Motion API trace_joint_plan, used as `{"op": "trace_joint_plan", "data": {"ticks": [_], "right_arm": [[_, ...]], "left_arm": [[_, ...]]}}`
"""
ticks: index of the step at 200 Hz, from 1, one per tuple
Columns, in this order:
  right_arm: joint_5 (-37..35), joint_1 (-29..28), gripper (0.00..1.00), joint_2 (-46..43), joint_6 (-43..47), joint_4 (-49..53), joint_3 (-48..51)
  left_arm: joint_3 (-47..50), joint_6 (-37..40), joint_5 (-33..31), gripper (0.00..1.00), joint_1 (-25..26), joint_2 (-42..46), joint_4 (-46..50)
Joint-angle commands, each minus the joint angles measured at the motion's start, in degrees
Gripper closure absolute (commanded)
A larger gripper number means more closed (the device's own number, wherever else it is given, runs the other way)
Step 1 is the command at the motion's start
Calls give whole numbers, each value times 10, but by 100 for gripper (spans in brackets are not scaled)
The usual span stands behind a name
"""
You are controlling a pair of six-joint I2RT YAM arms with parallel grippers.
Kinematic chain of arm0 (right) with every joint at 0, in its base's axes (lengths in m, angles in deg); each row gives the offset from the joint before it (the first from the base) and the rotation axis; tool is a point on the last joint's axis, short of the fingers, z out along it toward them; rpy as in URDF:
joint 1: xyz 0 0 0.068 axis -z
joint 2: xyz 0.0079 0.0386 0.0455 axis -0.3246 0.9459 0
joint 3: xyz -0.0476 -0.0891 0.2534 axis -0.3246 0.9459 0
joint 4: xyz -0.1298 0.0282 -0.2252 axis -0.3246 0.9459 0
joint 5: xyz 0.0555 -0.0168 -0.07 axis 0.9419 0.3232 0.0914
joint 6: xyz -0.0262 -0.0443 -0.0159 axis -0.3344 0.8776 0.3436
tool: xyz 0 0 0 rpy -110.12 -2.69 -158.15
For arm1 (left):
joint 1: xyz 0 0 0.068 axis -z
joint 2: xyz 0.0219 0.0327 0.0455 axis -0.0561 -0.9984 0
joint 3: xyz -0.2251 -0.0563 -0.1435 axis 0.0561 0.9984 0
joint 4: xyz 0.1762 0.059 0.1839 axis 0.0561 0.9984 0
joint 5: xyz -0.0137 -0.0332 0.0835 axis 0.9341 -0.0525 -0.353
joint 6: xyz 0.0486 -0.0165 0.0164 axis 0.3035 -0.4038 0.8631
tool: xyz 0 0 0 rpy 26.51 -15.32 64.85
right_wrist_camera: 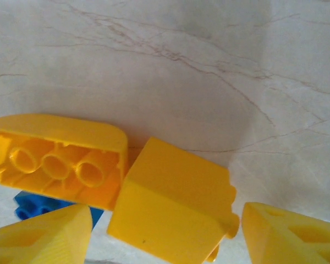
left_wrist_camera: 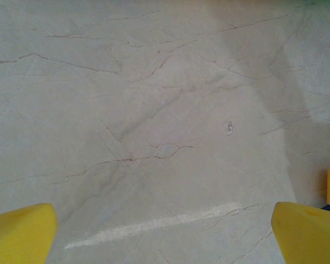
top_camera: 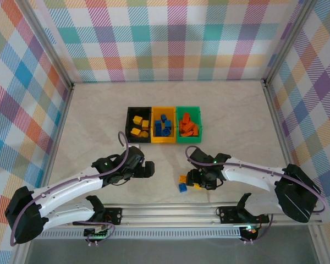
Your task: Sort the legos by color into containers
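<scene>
The right tool (right_wrist_camera: 168,223) straddles a yellow brick (right_wrist_camera: 170,203), spread, not yet pinching, set to carry it to the black bin (top_camera: 128,125) ahead; left tool (left_wrist_camera: 165,234) hangs spread.

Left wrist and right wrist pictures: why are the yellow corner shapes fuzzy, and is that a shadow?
Left wrist view: the left hand's fingers sit too close to focus; soft shadow darkens the table at right. Right wrist view: right hand's fingers soft too, yellow brick sharper.

Bins (top_camera: 163,141) stand in a row on the table (top_camera: 99,121), centred, with bricks (top_camera: 164,124) inside each. Loose bricks (top_camera: 183,184) lie in front, rightward; one brick (right_wrist_camera: 170,209) sits between my right gripper (right_wrist_camera: 166,234) fingers.
</scene>
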Motion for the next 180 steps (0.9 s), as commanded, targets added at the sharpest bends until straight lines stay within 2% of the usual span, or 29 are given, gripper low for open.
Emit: {"op": "trace_joint_plan", "data": {"ticks": [1,49,73,105,136,180], "right_arm": [[-14,-2,33,17,-5,23,-9],[-32,-1,53,-10,6,38,-19],[-45,2,62,-31,38,53,-42],[-61,6,66,-38,143,45,-128],[-44,9,65,55,242,-4,-271],[-22,28,64,276,309,-55,-496]], "left_arm": [[10,2,-7,0,-1,12,2],[2,6,-4,0,-1,15,8],[2,2,-12,0,-2,27,14],[0,-2,-45,0,-3,58,45],[-4,-3,-66,0,-3,94,83],[-14,-29,-91,0,-2,122,154]]}}
